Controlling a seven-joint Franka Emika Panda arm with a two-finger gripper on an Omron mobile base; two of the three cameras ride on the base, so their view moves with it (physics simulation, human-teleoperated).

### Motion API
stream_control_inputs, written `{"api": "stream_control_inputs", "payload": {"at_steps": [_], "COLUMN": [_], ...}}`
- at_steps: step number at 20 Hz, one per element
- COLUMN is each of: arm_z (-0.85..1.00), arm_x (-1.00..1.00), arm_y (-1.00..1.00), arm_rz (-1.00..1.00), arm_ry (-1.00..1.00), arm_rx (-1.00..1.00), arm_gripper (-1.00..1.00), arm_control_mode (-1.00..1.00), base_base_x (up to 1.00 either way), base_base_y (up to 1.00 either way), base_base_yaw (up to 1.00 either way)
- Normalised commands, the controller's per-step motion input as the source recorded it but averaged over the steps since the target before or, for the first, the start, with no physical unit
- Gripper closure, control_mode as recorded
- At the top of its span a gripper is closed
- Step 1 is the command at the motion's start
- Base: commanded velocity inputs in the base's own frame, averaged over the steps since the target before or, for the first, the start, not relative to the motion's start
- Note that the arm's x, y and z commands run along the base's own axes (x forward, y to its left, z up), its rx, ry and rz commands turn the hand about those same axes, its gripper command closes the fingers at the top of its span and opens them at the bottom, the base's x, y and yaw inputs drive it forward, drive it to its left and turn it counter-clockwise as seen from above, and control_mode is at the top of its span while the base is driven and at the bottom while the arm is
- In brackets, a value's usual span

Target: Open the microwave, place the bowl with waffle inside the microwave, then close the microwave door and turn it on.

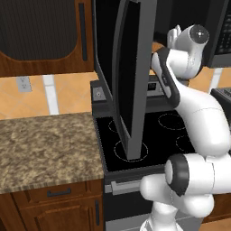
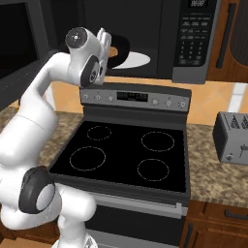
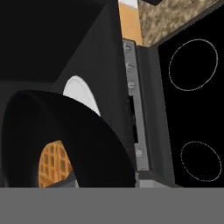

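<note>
Tool (image 2: 107, 48) grips the bowl (image 2: 117, 48) by its rim at the microwave (image 2: 160, 38) mouth; stiff, light, waffle (image 3: 54, 164) loose inside.

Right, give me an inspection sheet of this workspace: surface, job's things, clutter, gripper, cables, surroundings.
Surface: black stove with four ring burners, granite counter on both sides.
Job's things: microwave open, microwave door swung wide; bowl with the waffle in it sits at the cavity mouth over the white turntable.
Clutter: silver toaster on the right counter.
Gripper: gripper at the microwave opening, jaws closed on the bowl rim.
Cables: nothing seen.
Surroundings: wooden cabinets, orange tiled wall with an outlet.
</note>
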Motion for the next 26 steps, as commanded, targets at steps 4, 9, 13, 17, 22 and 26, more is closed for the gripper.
{"api": "stream_control_inputs", "payload": {"at_steps": [4, 9, 13, 17, 22, 26], "arm_z": [0.00, -0.08, -0.28, -0.29, -0.25, -0.09], "arm_x": [0.87, 0.79, 0.59, 0.34, 0.27, 0.10], "arm_y": [0.00, 0.00, 0.00, 0.00, 0.00, 0.00], "arm_rz": [0.00, 0.00, 0.00, 0.01, 0.04, 0.01], "arm_ry": [0.02, 0.01, 0.02, 0.00, -0.01, 0.00], "arm_rx": [0.00, 0.00, -0.01, -0.01, 0.00, 0.00], "arm_gripper": [1.00, 1.00, 1.00, 1.00, 1.00, -1.00], "arm_control_mode": [-1.00, -1.00, -1.00, -1.00, -1.00, -1.00], "base_base_x": [0.00, 0.00, 0.00, 0.00, 0.00, 0.00], "base_base_y": [0.00, 0.00, 0.00, 0.00, 0.00, 0.00], "base_base_yaw": [0.00, 0.00, 0.00, 0.00, 0.00, 0.00]}}
